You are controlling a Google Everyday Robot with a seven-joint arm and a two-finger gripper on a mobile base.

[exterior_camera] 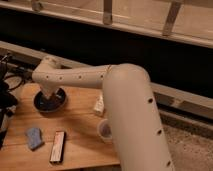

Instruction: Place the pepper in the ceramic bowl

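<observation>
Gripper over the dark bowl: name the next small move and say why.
Probably lower slightly, then release. The gripper hangs right above the ceramic bowl on the wooden table, with the arm hiding it. The pepper isn't visible, so check it first.

Tool [48, 96] cream – ceramic bowl [59, 102] dark blue-black – table [80, 130] tan.
</observation>
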